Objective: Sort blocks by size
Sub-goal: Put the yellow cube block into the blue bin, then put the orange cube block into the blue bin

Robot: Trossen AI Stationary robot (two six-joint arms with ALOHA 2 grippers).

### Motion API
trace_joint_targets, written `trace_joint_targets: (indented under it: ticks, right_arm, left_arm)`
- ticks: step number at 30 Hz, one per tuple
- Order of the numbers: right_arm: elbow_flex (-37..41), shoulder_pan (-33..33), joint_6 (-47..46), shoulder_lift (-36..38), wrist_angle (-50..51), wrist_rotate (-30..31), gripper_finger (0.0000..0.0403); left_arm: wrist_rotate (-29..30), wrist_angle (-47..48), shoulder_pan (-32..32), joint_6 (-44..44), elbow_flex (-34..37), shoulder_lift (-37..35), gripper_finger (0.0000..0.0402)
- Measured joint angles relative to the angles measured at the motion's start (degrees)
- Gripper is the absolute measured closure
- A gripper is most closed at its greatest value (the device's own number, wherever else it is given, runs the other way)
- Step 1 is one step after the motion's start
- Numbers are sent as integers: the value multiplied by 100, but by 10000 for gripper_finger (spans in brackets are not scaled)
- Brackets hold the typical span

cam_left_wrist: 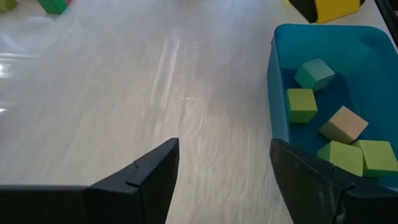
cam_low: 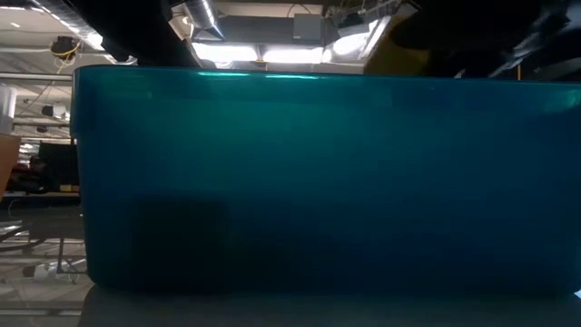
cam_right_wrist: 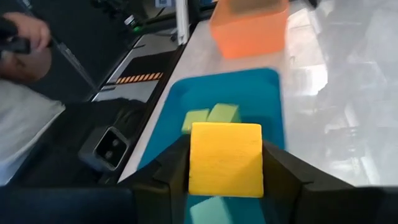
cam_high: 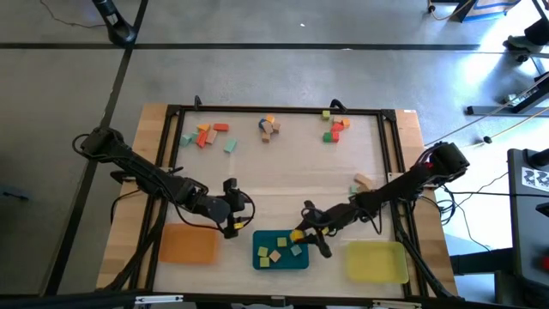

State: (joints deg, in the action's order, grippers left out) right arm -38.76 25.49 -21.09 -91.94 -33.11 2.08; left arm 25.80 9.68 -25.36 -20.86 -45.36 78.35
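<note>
Overhead, I see my right pincer (cam_high: 302, 235) at the far edge of the teal tray (cam_high: 260, 262), clamped on a yellow block (cam_high: 297, 234). Only its wrist camera shows that grip plainly: the yellow block (cam_right_wrist: 225, 159) is a flat-faced wooden cube with faint grain, pinched between the two dark fingers (cam_right_wrist: 283, 171), with green blocks (cam_right_wrist: 211, 116) lying in the teal tray (cam_right_wrist: 261, 87) beneath and the orange tray (cam_right_wrist: 249, 28) beyond.

My left pincer (cam_high: 233, 206) waits just beyond the gap between the orange tray (cam_high: 186, 244) and the teal one, fingers (cam_left_wrist: 146, 180) spread wide and holding nothing. Its own camera gives what the overhead blurs: the teal tray's smooth plastic wall (cam_left_wrist: 277, 99) and, inside, mint, green and tan cubes (cam_left_wrist: 342, 124) with matte faces.

From bench height the teal wall (cam_low: 318, 182) fills nearly everything.

Unsorted blocks lie in three loose clusters along the far side of the pale wooden bench (cam_high: 283, 176): orange and mint ones (cam_high: 206, 135), a mixed clump (cam_high: 269, 127), red and green ones (cam_high: 334, 129). A tan block (cam_high: 363, 181) sits beside a mint one near the right arm. The yellow tray (cam_high: 376, 262) lies at the near right.
</note>
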Motion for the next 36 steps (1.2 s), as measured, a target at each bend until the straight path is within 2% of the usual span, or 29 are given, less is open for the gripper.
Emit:
trace_joint_targets:
  ticks: [2,11,16,18,22,25,27,29,34,36]
  right_arm:
    - [0,-6,-12,0,2,-29,242]
    - [0,-125,57,184,112,-279,140]
    - [0,-474,155,986,1332,-209,120]
    - [0,-648,162,1419,2016,230,119]
    - [0,-953,191,2139,3416,1701,123]
    - [0,-1284,192,2497,4251,2863,127]
    - [0,-1606,192,2612,4770,3390,127]
    - [0,-2017,119,2625,5143,3650,127]
    - [8,-3263,-415,2380,5606,3662,127]
    - [8,-3700,-622,2234,5674,3850,127]
  left_arm:
    - [-2,0,0,-3,0,0,164]
    - [-2,-5,0,-14,0,0,164]
    - [-2,-5,20,-15,0,0,164]
    - [-2,-4,20,-16,0,0,164]
    - [-2,-4,20,-15,0,0,164]
    - [-2,-5,27,-17,0,0,164]
    - [-2,-5,28,-17,0,0,164]
    - [-2,-5,28,-18,0,0,164]
    - [-2,-1,28,-20,0,0,164]
    - [-2,-7,28,-17,0,0,164]
